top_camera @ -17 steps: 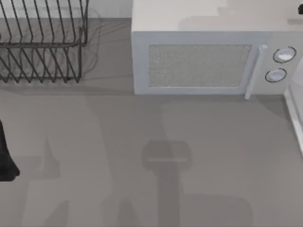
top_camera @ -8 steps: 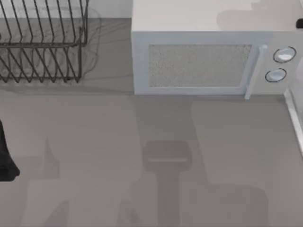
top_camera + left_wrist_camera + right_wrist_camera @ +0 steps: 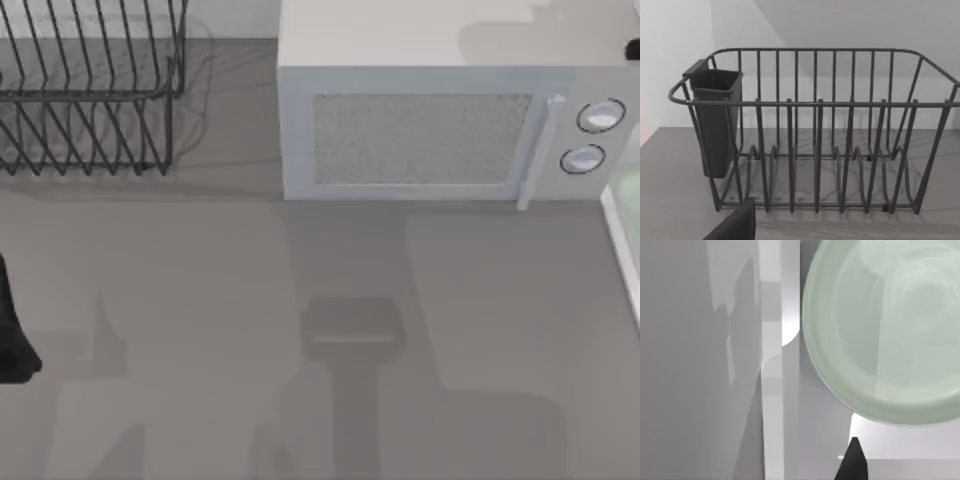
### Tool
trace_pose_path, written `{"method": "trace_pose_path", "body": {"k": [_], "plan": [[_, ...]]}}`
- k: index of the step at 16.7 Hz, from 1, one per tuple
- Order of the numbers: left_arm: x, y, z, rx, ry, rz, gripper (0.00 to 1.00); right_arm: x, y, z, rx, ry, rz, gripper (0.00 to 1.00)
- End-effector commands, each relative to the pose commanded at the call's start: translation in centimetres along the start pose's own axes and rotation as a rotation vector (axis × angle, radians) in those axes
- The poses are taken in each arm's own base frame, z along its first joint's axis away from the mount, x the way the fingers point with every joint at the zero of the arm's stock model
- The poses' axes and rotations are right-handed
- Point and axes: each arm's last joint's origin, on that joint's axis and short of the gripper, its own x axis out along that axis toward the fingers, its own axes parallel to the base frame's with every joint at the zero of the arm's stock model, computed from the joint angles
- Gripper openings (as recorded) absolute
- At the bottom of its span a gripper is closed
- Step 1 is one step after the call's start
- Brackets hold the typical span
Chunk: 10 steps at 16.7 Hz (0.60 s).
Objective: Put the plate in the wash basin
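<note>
Though seen as no more than one dark tip in the right wrist view, hung the right gripper just beside the near edge of the plate, apart from it with a bright gap between. Could not tell whether open or closed; held nothing that could be made out. Beyond that tip lay the plate itself, pale mint green and glossy, face up, on the inner side of the wash basin and close against the thick white rim. Could not tell whether resting on the bottom or above it. Seen from the top, showed as a sliver of pale green at the right edge of the table, past the straight white rim and just right of the grey-white microwave, door shut. Farther left, at the back corner, stood the black wire dish rack, with a dark cutlery cup hung on one end. Parked at the table's left edge, well apart from all this, the left arm; left gripper facing the rack, open or closed impossible to tell
</note>
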Motion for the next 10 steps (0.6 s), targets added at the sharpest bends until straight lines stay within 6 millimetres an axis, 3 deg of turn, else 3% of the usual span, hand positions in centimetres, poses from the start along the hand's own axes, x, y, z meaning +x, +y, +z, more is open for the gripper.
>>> {"method": "trace_pose_path", "body": {"k": [4, 10], "plan": [[0.00, 0.00, 0.00, 0.000, 0.000, 0.000, 1.00, 0.00, 0.00, 0.00, 0.000, 0.000, 0.000, 0.98], [0.00, 0.00, 0.00, 0.000, 0.000, 0.000, 1.00, 0.00, 0.00, 0.00, 0.000, 0.000, 0.000, 1.00]]}}
